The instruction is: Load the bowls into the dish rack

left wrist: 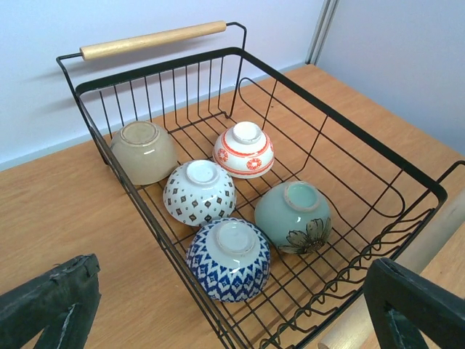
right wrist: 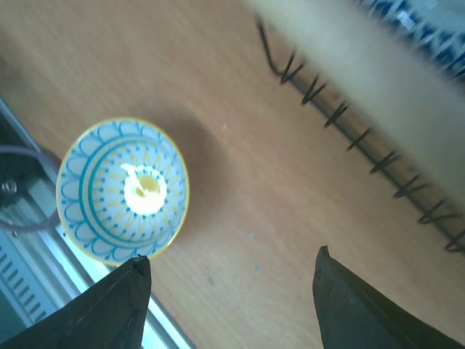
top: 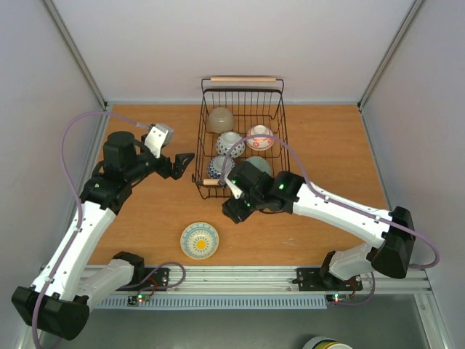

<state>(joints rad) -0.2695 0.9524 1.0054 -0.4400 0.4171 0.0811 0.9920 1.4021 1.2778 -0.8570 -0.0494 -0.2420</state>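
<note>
Fingers (right wrist: 116,309) of right gripper (top: 234,211) apart, holding nothing, just below rack (top: 243,78) at frame centre. Left gripper (top: 179,164) likewise spread, empty, left of rack. I count five bowls (left wrist: 200,192) upside down inside; sixth bowl (top: 199,241) upright on table (top: 327,145), bottom centre.

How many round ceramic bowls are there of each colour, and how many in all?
Plain beige round ceramic bowl: 1
Red-patterned white bowl: 1
Diamond-patterned white bowl: 1
Pale green flowered bowl: 1
Blue-patterned white bowl: 1
Blue-and-yellow patterned bowl: 1
Total: 6
</note>
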